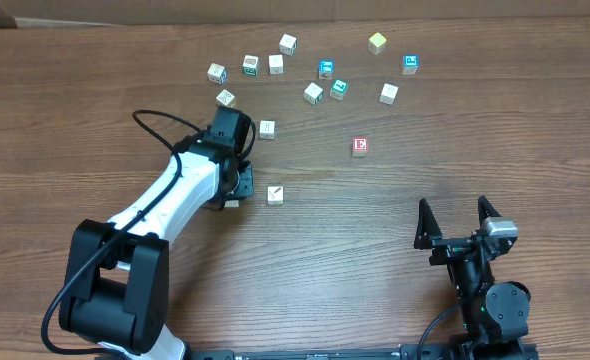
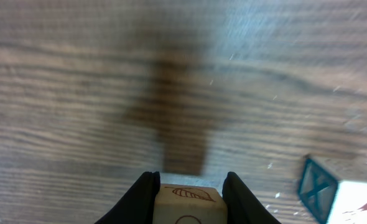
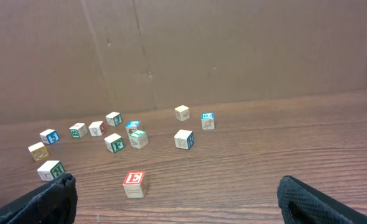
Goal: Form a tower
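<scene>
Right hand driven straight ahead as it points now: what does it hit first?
Likely the pale cube dead ahead; the red E cube is nearer but left of the line. Depth unclear.

Pale wooden picture cubes point(image 1: 314, 93) scattered singly on table point(image 1: 75, 100); one cube point(image 2: 186, 200) in left hand point(image 2: 190, 182).
</scene>
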### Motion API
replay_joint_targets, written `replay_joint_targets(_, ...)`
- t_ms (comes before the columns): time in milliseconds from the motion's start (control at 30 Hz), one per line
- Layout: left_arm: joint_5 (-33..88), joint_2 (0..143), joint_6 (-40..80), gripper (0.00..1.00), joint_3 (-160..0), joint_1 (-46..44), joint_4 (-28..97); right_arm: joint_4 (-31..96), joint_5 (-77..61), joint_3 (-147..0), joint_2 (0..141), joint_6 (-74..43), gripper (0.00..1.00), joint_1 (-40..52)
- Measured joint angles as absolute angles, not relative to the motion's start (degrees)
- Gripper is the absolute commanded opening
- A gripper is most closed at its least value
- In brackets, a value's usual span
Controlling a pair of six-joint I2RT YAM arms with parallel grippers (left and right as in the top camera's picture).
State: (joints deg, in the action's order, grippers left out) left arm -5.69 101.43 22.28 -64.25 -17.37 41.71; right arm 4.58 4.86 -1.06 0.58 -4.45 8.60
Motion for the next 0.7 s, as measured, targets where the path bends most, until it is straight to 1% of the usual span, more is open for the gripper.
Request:
replay_joint_targets(167, -5.54, 101.43, 22.28, 0.26, -62.83, -17.37, 41.30, 4.54, 4.89, -1.06, 0.58, -4.49, 1.00, 8.60)
replay_joint_targets(233, -5.54, 101.43, 22.28, 0.29, -62.63, -17.37, 40.32, 4.60, 4.89, -1.06, 0.58, -4.47, 1.00, 8.62)
replay_joint_targets(267, -5.56, 101.43, 22.28, 0.31, -62.48, -17.37, 39.79, 4.60, 4.89, -1.06, 0.58, -4.49, 1.00, 8.60)
replay_joint_targets(333, -5.54, 101.43, 22.26, 0.42, -62.24, -17.37, 39.53, 4.58, 4.89, -1.06, 0.58, -4.47, 1.00, 8.62)
replay_joint_targets(500, -5.52, 101.43, 22.13, 0.49, -62.17, -17.37, 39.57, 4.56, 4.89, -1.06, 0.58, -4.47, 1.00, 8.62)
replay_joint_targets(600, -5.52, 101.43, 22.09, 0.50, -62.17, -17.37, 39.59, 4.58, 4.89, -1.06, 0.58, -4.47, 1.00, 8.62)
replay_joint_targets(700, -5.52, 101.43, 22.09, 0.44, -62.17, -17.37, 39.92, 4.56, 4.91, -1.06, 0.58, -4.45, 1.00, 8.62)
